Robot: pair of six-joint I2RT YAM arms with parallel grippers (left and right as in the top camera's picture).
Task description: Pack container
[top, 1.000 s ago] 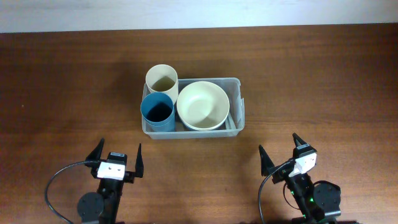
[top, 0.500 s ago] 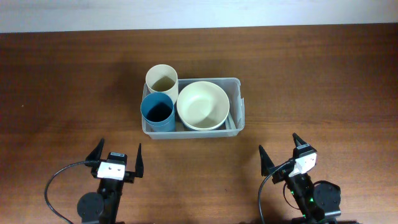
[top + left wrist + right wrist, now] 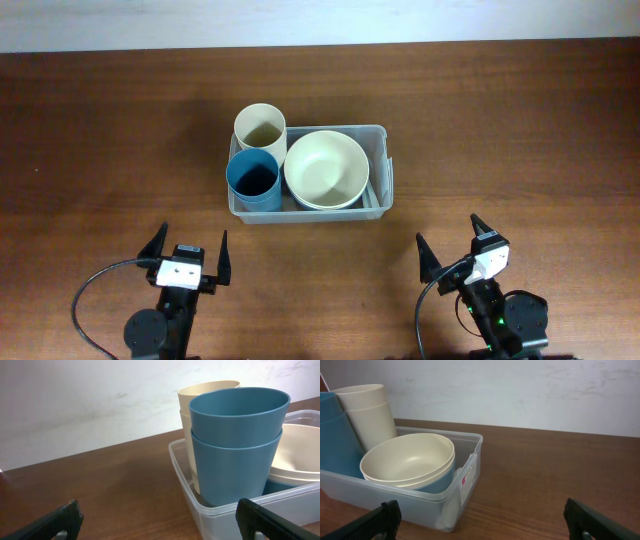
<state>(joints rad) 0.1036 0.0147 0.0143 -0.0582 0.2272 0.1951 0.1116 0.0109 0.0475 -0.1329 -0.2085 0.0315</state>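
Note:
The clear plastic container (image 3: 380, 170) sits mid-table. It holds stacked cream cups (image 3: 260, 126), stacked blue cups (image 3: 252, 179) and a cream bowl (image 3: 325, 168) stacked on a blue bowl. The left wrist view shows the container's corner (image 3: 200, 495), the blue cups (image 3: 235, 445) and the cream cups (image 3: 205, 390). The right wrist view shows the container (image 3: 465, 480), the cream bowl (image 3: 407, 460) and the cups at left. My left gripper (image 3: 189, 255) and right gripper (image 3: 452, 247) are open and empty near the front edge, apart from the container.
The brown wooden table (image 3: 500, 120) lies all around the container. A pale wall (image 3: 100, 395) runs behind the table's far edge. A black cable (image 3: 90, 295) loops beside the left arm.

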